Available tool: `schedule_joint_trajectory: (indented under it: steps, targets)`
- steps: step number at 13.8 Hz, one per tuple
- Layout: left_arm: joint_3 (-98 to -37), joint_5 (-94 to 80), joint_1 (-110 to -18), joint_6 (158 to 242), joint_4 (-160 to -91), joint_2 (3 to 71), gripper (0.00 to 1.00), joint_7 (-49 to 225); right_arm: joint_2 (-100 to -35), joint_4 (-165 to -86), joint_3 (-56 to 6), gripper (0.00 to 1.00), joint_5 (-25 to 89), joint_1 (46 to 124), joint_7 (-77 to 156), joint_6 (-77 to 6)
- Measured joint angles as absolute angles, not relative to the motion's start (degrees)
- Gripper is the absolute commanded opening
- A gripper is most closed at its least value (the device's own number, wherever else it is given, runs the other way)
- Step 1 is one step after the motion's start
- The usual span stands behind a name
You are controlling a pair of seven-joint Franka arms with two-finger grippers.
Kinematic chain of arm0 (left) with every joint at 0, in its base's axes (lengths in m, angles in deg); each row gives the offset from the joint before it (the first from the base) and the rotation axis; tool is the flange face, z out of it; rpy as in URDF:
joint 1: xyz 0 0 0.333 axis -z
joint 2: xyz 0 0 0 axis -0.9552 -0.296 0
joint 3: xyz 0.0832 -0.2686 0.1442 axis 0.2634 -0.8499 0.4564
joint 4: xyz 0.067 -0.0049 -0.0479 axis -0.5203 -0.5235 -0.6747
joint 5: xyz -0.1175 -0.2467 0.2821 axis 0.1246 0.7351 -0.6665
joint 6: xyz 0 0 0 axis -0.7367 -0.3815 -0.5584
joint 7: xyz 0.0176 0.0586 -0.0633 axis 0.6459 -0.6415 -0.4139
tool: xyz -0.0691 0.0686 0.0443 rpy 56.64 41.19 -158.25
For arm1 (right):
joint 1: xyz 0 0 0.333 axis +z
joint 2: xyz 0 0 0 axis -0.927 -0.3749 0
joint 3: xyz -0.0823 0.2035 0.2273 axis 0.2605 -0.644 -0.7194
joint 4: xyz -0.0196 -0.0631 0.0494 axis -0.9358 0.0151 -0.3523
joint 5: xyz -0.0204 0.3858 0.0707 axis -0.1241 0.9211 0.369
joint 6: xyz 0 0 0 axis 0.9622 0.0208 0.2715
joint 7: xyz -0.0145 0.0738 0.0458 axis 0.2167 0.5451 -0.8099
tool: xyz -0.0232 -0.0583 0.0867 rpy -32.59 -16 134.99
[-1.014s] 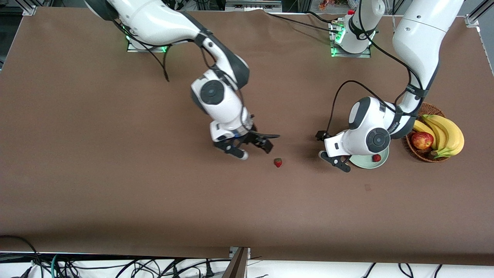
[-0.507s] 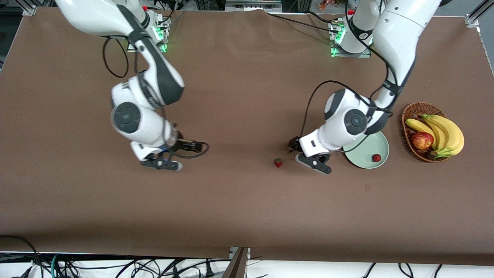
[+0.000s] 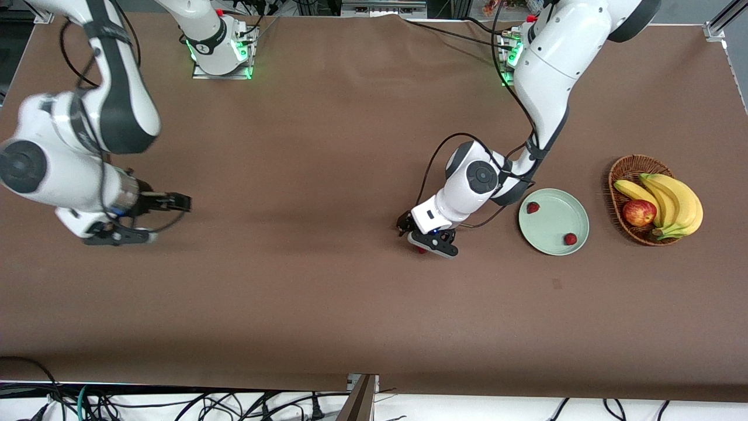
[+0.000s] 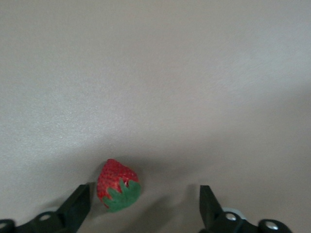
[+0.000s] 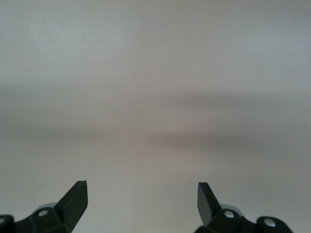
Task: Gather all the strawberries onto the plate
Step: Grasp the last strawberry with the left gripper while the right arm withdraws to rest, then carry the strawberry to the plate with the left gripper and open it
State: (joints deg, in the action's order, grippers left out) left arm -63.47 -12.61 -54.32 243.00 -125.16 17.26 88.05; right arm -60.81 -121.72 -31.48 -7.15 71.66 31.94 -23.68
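Note:
One strawberry (image 4: 118,185) lies on the brown table between the open fingers of my left gripper (image 4: 144,195), close to one fingertip (image 4: 81,194). In the front view the left gripper (image 3: 419,237) hangs low over this berry (image 3: 421,251), which is mostly hidden. The mint-green plate (image 3: 555,225) stands beside it toward the left arm's end and holds two strawberries, one (image 3: 532,207) at its rim and one (image 3: 570,238) nearer the camera. My right gripper (image 3: 169,219) is open and empty over bare table at the right arm's end; its wrist view shows it (image 5: 141,191) over cloth only.
A brown wicker basket (image 3: 628,169) with bananas (image 3: 672,199) and a red-yellow apple (image 3: 639,212) stands beside the plate at the left arm's end. A small dark spot (image 3: 556,284) marks the cloth nearer the camera than the plate.
My left gripper has moved from beside the plate to the lone strawberry. My right arm has swung away from that berry to its own end. A second berry now shows in the plate.

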Motion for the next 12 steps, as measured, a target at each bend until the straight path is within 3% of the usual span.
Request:
schedule_joint_trajectory:
  steps: [3, 7, 12]
  targets:
    - [-61.0, -12.6, -52.0, 243.9, -124.5, 17.2, 0.36, 88.2, -53.8, -121.4, -29.3, 1.00, -8.2, 71.6, 33.2, -17.3]
    - [-60.6, -12.6, -52.0, 243.9, -124.2, 17.4, 0.17, 88.3, -50.5, -117.3, -25.5, 1.00, -8.2, 71.5, 35.3, -10.5]
    - [-60.0, -12.6, -53.1, 242.2, -123.8, 17.9, 0.14, 88.3, -48.6, -115.7, -26.4, 1.00, -8.2, 71.4, 35.4, -5.1]
